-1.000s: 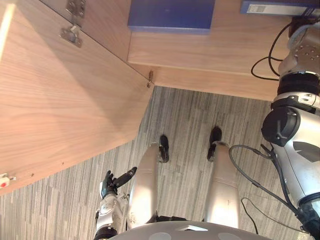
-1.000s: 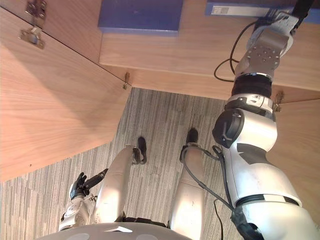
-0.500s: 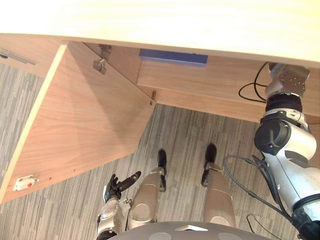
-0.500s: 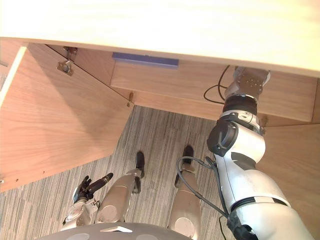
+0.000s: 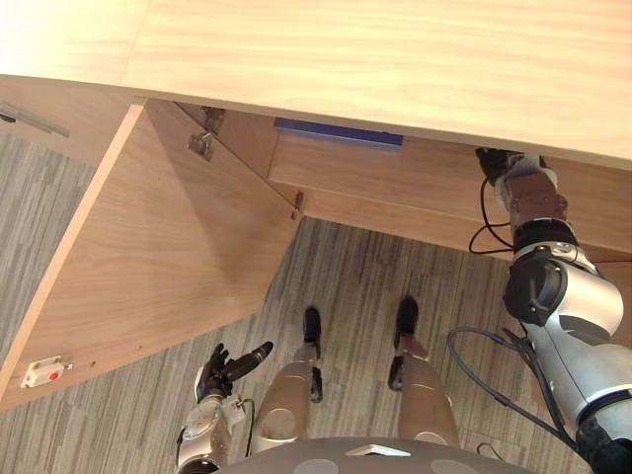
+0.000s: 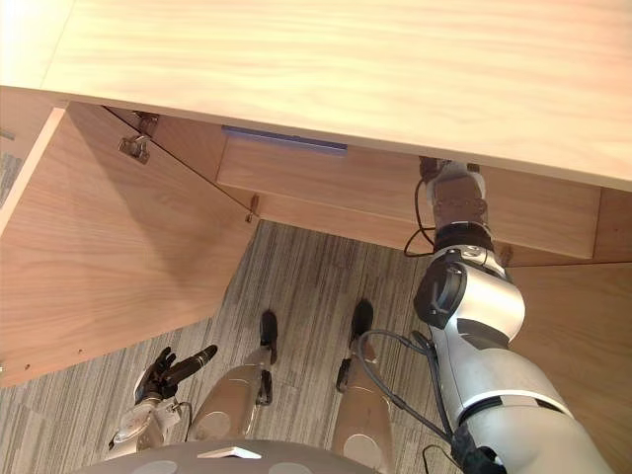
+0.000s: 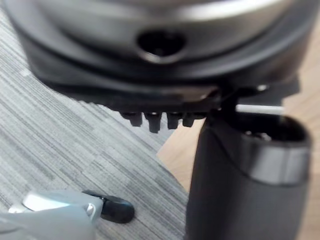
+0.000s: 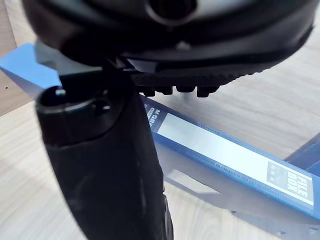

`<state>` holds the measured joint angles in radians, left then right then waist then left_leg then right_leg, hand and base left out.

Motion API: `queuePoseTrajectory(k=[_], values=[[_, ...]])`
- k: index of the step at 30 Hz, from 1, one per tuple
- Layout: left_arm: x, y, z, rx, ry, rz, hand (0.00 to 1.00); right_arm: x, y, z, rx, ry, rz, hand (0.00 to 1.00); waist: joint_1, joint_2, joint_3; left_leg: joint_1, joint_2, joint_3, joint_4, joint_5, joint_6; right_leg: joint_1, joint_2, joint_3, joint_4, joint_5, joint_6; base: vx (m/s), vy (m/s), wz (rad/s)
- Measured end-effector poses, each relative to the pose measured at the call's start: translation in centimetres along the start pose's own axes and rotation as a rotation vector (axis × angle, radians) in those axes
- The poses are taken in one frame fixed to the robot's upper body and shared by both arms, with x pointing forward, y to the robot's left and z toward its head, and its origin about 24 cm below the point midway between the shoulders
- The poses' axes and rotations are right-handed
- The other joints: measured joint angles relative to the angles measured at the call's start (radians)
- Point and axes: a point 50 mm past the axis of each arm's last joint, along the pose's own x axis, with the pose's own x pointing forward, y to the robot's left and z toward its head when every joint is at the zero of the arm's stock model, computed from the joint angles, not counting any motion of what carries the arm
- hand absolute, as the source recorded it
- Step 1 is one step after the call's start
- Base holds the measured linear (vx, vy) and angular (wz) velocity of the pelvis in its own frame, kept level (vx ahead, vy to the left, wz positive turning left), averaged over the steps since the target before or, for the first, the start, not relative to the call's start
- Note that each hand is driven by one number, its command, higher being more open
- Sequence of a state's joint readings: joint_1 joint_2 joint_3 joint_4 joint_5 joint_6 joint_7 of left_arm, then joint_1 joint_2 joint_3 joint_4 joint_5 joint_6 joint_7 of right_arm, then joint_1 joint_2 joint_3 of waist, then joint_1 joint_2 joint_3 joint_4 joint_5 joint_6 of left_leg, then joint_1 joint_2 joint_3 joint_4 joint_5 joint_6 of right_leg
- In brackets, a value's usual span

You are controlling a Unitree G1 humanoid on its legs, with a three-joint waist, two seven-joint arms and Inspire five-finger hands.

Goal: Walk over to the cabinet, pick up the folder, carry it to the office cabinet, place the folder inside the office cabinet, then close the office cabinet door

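A blue folder (image 8: 225, 155) with a white spine label lies flat on the wooden shelf inside the office cabinet (image 5: 415, 188). My right hand (image 8: 105, 150) hovers just over it, fingers relaxed and open, with nothing in it. From the head, my right hand (image 5: 491, 160) reaches in under the cabinet's top (image 5: 346, 59). The cabinet's left door (image 5: 148, 267) stands wide open. My left hand (image 5: 222, 367) hangs low by my side over the floor, open.
A second blue folder (image 5: 339, 132) lies further left on the same shelf. The right door (image 6: 583, 336) also stands open beside my right arm. Grey striped carpet (image 5: 375, 267) lies in front of the cabinet.
The whole view has shifted back, so the cabinet's top now hides most of the shelf. My right hand has drawn back towards the shelf's front edge. The left hand stays low.
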<state>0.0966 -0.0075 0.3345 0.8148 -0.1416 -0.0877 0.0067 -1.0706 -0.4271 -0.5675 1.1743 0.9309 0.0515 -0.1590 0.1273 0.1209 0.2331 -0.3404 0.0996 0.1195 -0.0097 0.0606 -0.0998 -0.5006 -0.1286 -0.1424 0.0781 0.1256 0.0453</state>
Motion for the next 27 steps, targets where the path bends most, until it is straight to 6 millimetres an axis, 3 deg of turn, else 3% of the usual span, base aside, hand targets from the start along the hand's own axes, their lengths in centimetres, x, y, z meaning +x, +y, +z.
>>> queuePoseTrajectory(k=[4,7,15,21,27], values=[[-0.1,0.5,-0.2,0.010,0.007,-0.001,1.00,0.0,-0.9,-0.5,-0.034,0.014,0.018,1.00,0.006,-0.004,-0.005,0.001,0.002,0.016,-0.009,0.002,-0.001,0.001,0.007,0.013,-0.030,0.020,-0.001,0.01,-0.019,-0.12],[-0.2,1.0,-0.2,0.030,0.004,-0.004,1.00,-0.1,-2.8,-1.1,-0.137,0.036,0.002,1.00,0.005,-0.011,-0.010,0.003,0.005,0.021,-0.011,0.002,-0.001,0.001,0.011,0.016,-0.031,0.021,-0.001,0.03,-0.022,-0.04],[-0.3,1.0,0.0,0.048,-0.006,-0.021,1.00,-0.3,-3.6,-2.7,-0.161,0.083,0.010,1.00,0.013,-0.016,-0.017,0.028,0.014,0.061,-0.013,0.001,-0.001,0.019,0.030,0.048,-0.068,0.047,-0.006,0.02,-0.026,-0.14],[-0.5,1.3,-0.1,0.049,-0.008,-0.032,1.00,-0.7,-5.4,-4.2,-0.550,0.179,0.063,1.00,0.018,-0.032,-0.031,0.055,0.020,0.087,-0.013,-0.001,-0.004,0.039,0.046,0.066,-0.081,0.053,-0.011,0.01,-0.028,-0.13],[-0.7,1.6,-0.5,0.042,0.001,-0.035,1.00,-1.1,-7.3,-4.7,-0.617,0.235,0.055,1.00,0.019,-0.043,-0.045,0.088,0.023,0.093,-0.013,-0.003,-0.005,0.071,0.048,0.066,-0.087,0.052,-0.011,0.01,-0.003,-0.01]])
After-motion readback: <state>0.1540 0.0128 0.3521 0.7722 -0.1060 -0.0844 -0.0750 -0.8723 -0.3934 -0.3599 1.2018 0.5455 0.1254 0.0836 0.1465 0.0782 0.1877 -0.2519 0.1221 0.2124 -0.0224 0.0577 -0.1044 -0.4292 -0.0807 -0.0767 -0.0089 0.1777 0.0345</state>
